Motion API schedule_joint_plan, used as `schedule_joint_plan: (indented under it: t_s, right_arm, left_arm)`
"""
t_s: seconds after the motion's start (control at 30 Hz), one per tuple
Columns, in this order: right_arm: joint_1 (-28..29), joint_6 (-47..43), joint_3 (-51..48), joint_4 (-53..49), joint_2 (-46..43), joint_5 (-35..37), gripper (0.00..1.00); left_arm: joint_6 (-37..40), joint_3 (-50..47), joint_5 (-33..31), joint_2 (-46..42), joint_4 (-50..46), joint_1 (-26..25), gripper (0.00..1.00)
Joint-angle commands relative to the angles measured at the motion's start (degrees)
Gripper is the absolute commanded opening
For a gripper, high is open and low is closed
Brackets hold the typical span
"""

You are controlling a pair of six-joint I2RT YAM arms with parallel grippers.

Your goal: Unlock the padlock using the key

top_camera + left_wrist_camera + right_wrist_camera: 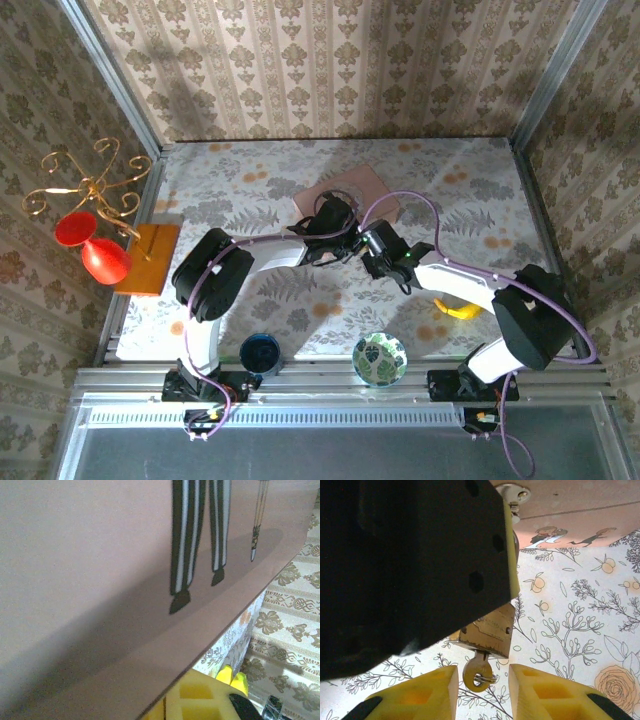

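Observation:
The brass padlock [489, 632] hangs tilted below the silver clasp [512, 492] of the pink box [352, 188]. Its upper part is hidden by the black and yellow finger of my left gripper [415, 565], which appears to be clamped on it. A key [477, 672] with a small ring sticks out of the padlock's underside. My right gripper [482, 692] is open, with a yellow finger on each side of the key head and a gap on both sides. From above, the left gripper [333, 228] and right gripper [372, 246] meet at the box's front edge. The left wrist view looks along the pink lid [100, 580].
A blue cup [262, 353] and a green patterned bowl [380, 359] stand near the front edge. A yellow object [456, 311] lies by the right arm. An orange board [148, 258] and a red glass [92, 245] on a gold stand are at the left.

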Motion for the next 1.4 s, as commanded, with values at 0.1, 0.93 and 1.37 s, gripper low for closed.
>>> schedule_joint_plan:
  t_s: [0.1,0.93,1.37]
  right_arm:
    - [0.38,-0.7,2.18,1.55,0.74,2.92,0.3]
    - [-2.12,5.53,-0.88,6.2,1.27,-3.41,0.0]
    - [-16.56,25.97,-9.22,21.11,-0.53,-32.37,0.0]
  left_arm:
    - [-1.82,2.02,3.32,-1.35,3.02,0.03,0.0]
    - [-1.8,1.33,3.54,-1.52,3.96,-0.03,0.0]
    - [-1.34,0.72,3.47,-1.75,5.24,-0.13,0.0]
